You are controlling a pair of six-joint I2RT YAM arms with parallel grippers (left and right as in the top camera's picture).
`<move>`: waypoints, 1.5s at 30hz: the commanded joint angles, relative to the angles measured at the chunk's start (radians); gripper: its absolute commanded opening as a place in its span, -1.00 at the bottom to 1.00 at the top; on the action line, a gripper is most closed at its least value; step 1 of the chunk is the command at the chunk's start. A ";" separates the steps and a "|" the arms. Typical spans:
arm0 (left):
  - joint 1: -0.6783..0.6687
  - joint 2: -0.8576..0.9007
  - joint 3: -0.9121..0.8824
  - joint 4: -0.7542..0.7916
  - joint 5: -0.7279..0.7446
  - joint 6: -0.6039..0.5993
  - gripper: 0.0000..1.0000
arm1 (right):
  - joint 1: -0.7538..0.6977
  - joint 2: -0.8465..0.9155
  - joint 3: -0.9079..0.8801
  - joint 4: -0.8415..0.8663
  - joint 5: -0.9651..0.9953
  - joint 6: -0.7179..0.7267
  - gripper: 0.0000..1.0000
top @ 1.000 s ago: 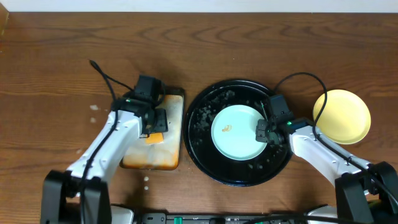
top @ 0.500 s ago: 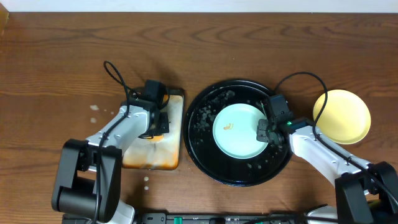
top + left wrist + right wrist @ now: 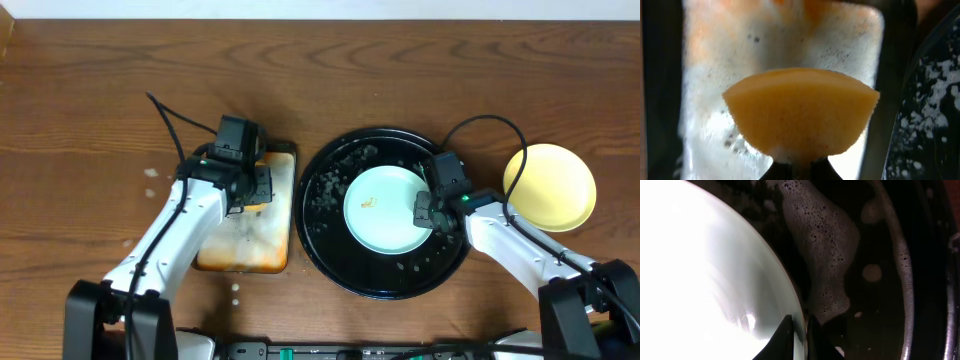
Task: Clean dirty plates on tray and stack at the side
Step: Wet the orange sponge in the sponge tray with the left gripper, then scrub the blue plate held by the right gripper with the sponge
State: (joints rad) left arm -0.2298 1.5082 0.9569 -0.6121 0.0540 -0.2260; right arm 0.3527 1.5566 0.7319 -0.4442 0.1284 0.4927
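Mint plate (image 3: 385, 208) lies flat in the middle of the black tray (image 3: 325, 245), apparently with an orange speck (image 3: 366, 205) left of centre. Your right gripper (image 3: 428, 210) pinches its right rim. Your left gripper (image 3: 250, 190), closed on the sponge (image 3: 800, 110) over the foamy pan (image 3: 240, 250), has the plate directly to its right.

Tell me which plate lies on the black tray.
The pale mint plate, its rim pinched by the right gripper. The yellow plate sits beside the tray.

Left pincer (image 3: 252, 198) and right pincer (image 3: 420, 210) both closed tight, arms angled inward
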 commanded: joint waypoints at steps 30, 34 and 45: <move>-0.002 0.016 0.144 -0.187 0.122 0.088 -0.85 | -0.018 0.017 -0.013 -0.003 0.047 0.007 -0.85; -0.047 0.016 0.215 -0.204 0.200 0.072 -0.85 | -0.018 0.017 -0.013 0.000 0.047 0.007 -0.85; -0.364 0.137 0.243 0.064 0.204 -0.132 -0.82 | -0.018 0.017 -0.013 0.000 0.047 0.007 -0.86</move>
State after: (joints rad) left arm -0.5213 1.5665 1.1809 -0.6067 0.2459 -0.2806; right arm 0.3527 1.5566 0.7319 -0.4435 0.1314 0.4927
